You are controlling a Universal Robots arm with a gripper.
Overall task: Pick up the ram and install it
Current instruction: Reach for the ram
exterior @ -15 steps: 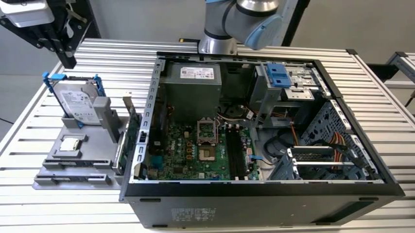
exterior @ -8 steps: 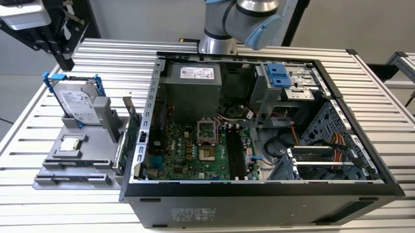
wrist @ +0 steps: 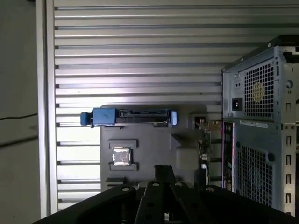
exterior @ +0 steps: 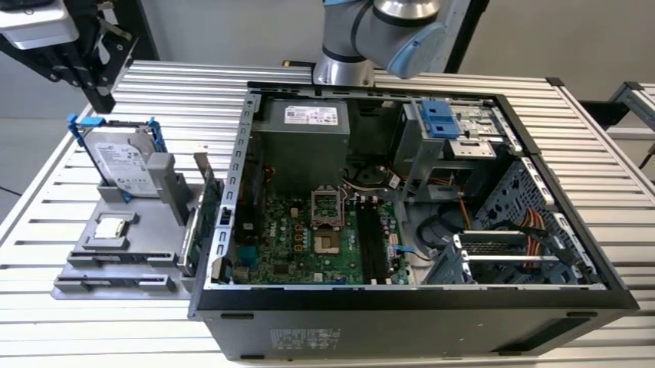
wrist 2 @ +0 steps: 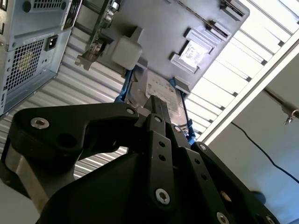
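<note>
Approach stage of a memory fitting: end effector (wrist: 164, 173) hangs above the slatted surface (wrist: 140, 56), over the grey holder (wrist: 149, 144) that carries a hard drive (wrist: 128, 117) and a processor chip (wrist: 121, 157). It is clenched, though it appears to carry nothing. The ram (exterior: 187, 239), as best judged, sits in the long slots at the holder's front edge, in front of the processor chip. The pickup is judged not yet begun, and the black memory slots (exterior: 370, 245) on the motherboard look unfilled. A grasp would call for a square descent onto the thin stick's upper edge.
</note>
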